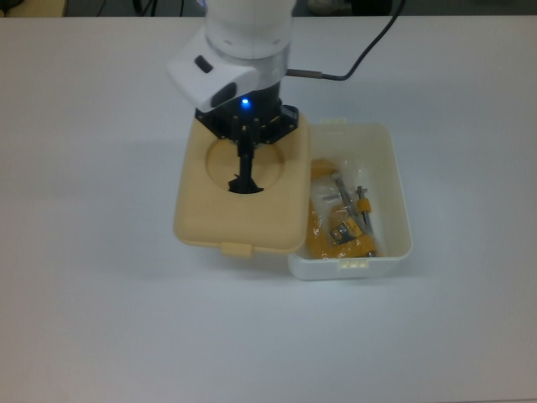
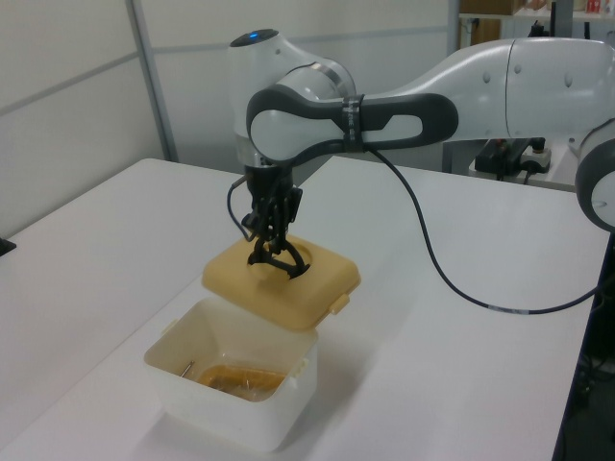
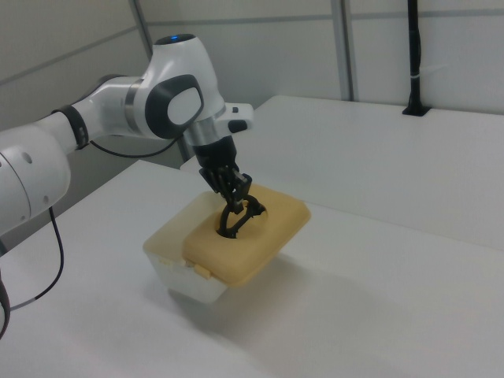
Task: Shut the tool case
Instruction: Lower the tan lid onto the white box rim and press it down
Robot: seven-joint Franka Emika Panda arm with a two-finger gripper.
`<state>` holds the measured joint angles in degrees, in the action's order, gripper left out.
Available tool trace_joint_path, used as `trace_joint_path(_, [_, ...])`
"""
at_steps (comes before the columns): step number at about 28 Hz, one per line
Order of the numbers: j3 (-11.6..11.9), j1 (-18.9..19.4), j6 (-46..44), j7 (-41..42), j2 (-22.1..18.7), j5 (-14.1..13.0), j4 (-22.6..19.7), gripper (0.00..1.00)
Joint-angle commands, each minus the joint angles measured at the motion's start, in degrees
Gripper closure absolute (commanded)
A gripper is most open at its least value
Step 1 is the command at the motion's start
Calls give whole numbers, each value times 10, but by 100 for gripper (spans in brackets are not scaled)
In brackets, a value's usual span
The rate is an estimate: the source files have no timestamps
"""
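The tool case is in two parts. Its white tub [image 1: 396,195] stands open on the table, with a yellow clamp [image 1: 325,238] and small metal parts inside. My gripper [image 1: 246,170] reaches into the round recess of the tan lid [image 1: 208,217] and is shut on the lid's black handle [image 1: 246,185]. The lid hangs in the air and overlaps the tub's side on the top view's left. In the left view, the lid [image 2: 293,296] hangs tilted above the far rim of the tub [image 2: 231,408]. In the right view, the lid [image 3: 264,236] covers much of the tub [image 3: 175,277].
A black cable [image 1: 357,60] runs from the arm across the white table [image 1: 101,336] and, in the left view, the cable [image 2: 452,283] hangs in a loop above the tabletop. Wall panels stand behind the table.
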<state>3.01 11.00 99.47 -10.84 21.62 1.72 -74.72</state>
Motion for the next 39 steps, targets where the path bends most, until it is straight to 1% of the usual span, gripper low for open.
trace_joint_path(1, [5,29,-11,-30,-7,-7,0,100])
trace_joint_path(8, [5,63,-7,-52,-1,-7,0,100])
trace_joint_path(16, [5,85,-5,-57,3,-7,0,100])
trace_joint_path(23, [4,95,-4,-57,11,-7,0,100])
trace_joint_path(31, [4,104,17,-67,18,-7,0,100])
trace_joint_path(35, [4,115,20,-68,19,-7,0,100])
trace_joint_path(39, [4,116,21,-68,23,-7,1,100])
